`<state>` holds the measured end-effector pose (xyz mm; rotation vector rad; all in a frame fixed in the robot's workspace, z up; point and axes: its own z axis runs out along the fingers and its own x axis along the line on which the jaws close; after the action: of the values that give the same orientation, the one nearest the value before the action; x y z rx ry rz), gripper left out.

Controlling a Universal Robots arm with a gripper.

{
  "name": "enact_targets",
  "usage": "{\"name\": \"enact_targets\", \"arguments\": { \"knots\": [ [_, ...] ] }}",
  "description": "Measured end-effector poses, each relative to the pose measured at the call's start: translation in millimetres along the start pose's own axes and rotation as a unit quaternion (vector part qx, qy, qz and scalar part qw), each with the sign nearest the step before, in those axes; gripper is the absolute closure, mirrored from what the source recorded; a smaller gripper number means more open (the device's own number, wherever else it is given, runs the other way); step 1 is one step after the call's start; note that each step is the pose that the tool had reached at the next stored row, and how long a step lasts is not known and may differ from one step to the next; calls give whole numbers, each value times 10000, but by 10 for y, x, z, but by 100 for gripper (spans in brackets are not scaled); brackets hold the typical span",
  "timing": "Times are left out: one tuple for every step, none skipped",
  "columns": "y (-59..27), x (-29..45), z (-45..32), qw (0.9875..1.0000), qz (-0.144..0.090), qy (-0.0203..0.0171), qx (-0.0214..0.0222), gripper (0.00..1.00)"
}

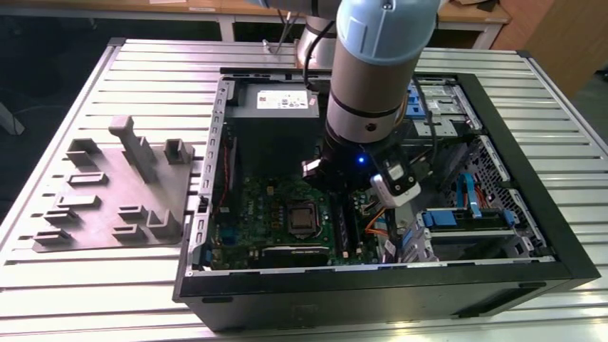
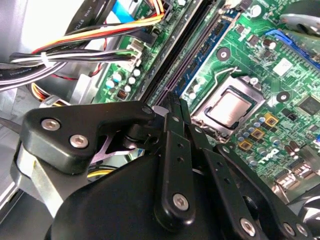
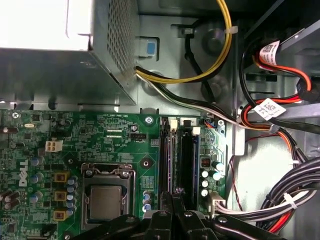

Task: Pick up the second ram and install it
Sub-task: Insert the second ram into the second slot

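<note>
My gripper [image 3: 175, 192] is deep inside the open computer case [image 1: 204, 214], over the memory slots beside the silver processor [image 3: 106, 202]. Its black fingers [image 2: 175, 130] are shut, with their tips close together. The second ram [image 3: 170, 160] appears edge-on as a thin dark stick. It runs along a slot straight out from the fingertips, and the same edge [image 2: 178, 65] is seen in the second wrist view. It stands upright in line with the slot, with its lower part hidden. A neighbouring dark slot [image 3: 187, 160] lies alongside.
The grey power-supply box [image 1: 275, 100] sits at the case's far end. Yellow, red and black cable bundles [image 3: 280, 200] crowd the drive bays on the exterior view's right. A grey moulded tray [image 1: 114, 192] lies on the slatted table on the exterior view's left.
</note>
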<state>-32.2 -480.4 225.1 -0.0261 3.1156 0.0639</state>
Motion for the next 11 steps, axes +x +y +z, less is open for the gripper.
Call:
{"name": "enact_targets", "arguments": {
  "knots": [
    [-1,0,6,10000,0,0,1,89],
    [-1,1,8,10000,0,1,1,89],
    [-1,1,8,10000,0,1,2,89],
    [-1,1,9,10000,0,1,2,89],
    [0,1,10,10000,0,1,0,89],
    [-1,1,11,10000,0,0,0,89],
    [-2,2,14,10000,0,0,-1,89],
    [-8,2,16,10000,1,0,-2,89],
    [-12,2,18,10000,1,0,-3,89],
    [-12,2,18,10000,1,0,-2,89],
    [-12,1,18,10000,1,0,-1,89]
  ]
}}
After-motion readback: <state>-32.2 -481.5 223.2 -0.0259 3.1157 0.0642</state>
